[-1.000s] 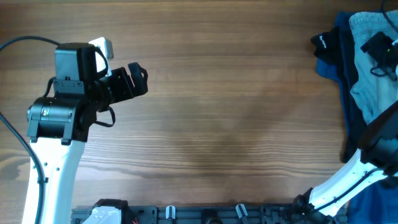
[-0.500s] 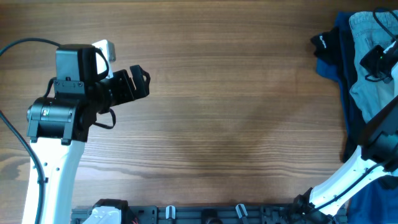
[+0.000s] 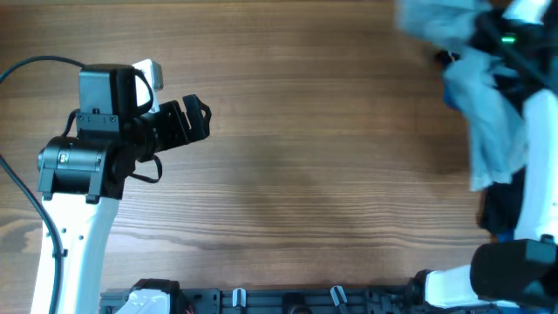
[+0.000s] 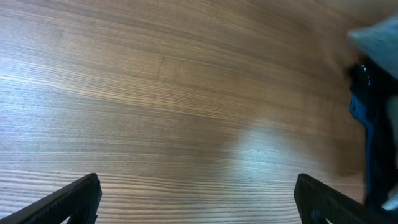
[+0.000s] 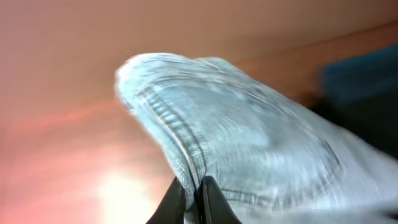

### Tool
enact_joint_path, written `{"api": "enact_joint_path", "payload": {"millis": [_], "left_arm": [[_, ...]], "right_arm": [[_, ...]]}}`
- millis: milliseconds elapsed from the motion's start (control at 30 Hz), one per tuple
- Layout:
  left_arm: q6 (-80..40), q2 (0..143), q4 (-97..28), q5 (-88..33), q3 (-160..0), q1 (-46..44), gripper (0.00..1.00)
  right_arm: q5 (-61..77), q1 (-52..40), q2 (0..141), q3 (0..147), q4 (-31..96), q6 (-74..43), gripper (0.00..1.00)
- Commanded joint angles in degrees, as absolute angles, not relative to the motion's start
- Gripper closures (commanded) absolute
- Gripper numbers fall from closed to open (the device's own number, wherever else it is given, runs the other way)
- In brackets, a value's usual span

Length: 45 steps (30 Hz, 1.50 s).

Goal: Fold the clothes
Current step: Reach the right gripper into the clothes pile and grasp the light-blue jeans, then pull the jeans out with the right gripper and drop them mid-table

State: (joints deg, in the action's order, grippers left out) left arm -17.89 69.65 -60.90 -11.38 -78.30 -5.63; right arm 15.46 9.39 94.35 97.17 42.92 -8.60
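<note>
The clothes, light blue denim shorts [image 3: 486,113], hang blurred in the air at the far right of the overhead view, lifted off the pile. In the right wrist view my right gripper [image 5: 191,190] is shut on a stitched fold of the shorts [image 5: 242,137], and the denim fills the view above the fingers. My left gripper [image 3: 196,118] hovers over bare wood on the left, far from the shorts. Its jaws stand wide open in the left wrist view [image 4: 202,205], with nothing between them.
A dark blue cloth [image 4: 375,146] and a black garment [image 4: 360,76] lie at the table's right edge, under the raised shorts. The right arm [image 3: 532,113] stands over that pile. Wooden tabletop [image 3: 331,166] spreads between the two arms.
My right gripper has shut on the shorts and pulled them up off the pile, swinging them leftward and up. The left arm has stayed where it was.
</note>
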Motion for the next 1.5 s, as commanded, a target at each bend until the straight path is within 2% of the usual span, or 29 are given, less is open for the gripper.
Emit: {"api": "enact_joint_path", "payload": {"millis": [0,167,200,267,300,333,400,533,667,733,867,900,967,1000,1033,1133,1300,1400,1467], "left_arm": [[-16.91,66.46,-60.93,-6.11,-79.42,-5.87,0.00],[-16.91,62.87,-60.93,-2.44,-79.42,-5.89,0.00],[-16.93,62.46,-60.95,-2.46,-79.42,-5.89,0.00],[-16.93,62.28,-61.19,-2.46,-79.42,-5.89,0.00],[-16.93,62.30,-61.39,-2.48,-79.42,-5.89,0.00],[-16.93,62.30,-61.60,-2.48,-79.42,-5.89,0.00],[-16.93,62.65,-61.87,-2.48,-79.42,-5.89,0.00],[-16.93,64.38,-61.87,-2.52,-79.42,-5.89,0.00],[-16.64,73.28,-61.10,-5.52,-79.40,-5.91,0.00],[-14.22,78.15,-59.64,-8.60,-79.40,-5.91,0.00],[-7.53,90.00,-52.36,-20.01,-79.40,-6.68,0.00],[-6.74,96.16,-47.68,-21.50,-79.40,-7.53,0.04],[-6.20,101.19,-43.64,-21.43,-79.42,-8.36,0.25],[-5.45,103.81,-41.30,-21.19,-79.42,-8.80,0.42],[-4.69,106.67,-38.48,-20.32,-79.42,-9.30,0.51],[-4.71,113.32,-31.55,-14.39,-79.42,-10.63,0.40],[-4.69,117.03,-28.18,-9.56,-79.42,-11.14,0.36],[-4.67,117.23,-28.27,-7.88,-79.42,-11.14,0.40],[-5.15,116.71,-28.23,-3.22,-79.53,-11.11,0.55]], "right_arm": [[18.06,-2.39,98.45,97.80,43.88,-7.66,0.96],[21.82,-20.08,106.41,97.80,49.32,-7.44,0.96],[22.76,-25.21,107.61,97.80,51.11,-5.63,0.96],[21.80,-29.89,107.83,97.80,52.86,-1.72,0.95],[19.73,-31.86,107.77,97.80,53.69,0.05,0.85],[15.11,-33.87,107.37,97.82,54.78,0.91,0.64],[6.90,-35.29,106.74,97.82,56.29,0.91,0.64],[2.96,-32.45,105.84,97.82,55.75,-2.59,0.44],[8.58,-21.54,105.86,97.80,56.66,-12.38,0.41],[11.46,-18.61,105.86,97.80,57.43,-13.93,0.35],[17.89,-13.43,105.86,97.80,59.64,-14.04,0.33],[18.09,-11.62,105.86,97.80,61.34,-13.89,0.33],[18.06,-10.70,105.86,97.80,63.13,-13.50,0.33],[18.04,-10.37,105.86,97.80,64.03,-13.39,0.32],[18.04,-10.13,105.86,97.80,64.95,-12.71,0.32],[17.85,-10.09,105.86,97.80,66.78,-12.01,0.32],[17.82,-10.09,105.86,97.80,66.92,-11.97,0.32],[17.85,-10.09,105.86,97.80,66.92,-11.97,0.32],[17.82,-10.09,105.86,97.80,66.92,-11.92,0.31]]}}
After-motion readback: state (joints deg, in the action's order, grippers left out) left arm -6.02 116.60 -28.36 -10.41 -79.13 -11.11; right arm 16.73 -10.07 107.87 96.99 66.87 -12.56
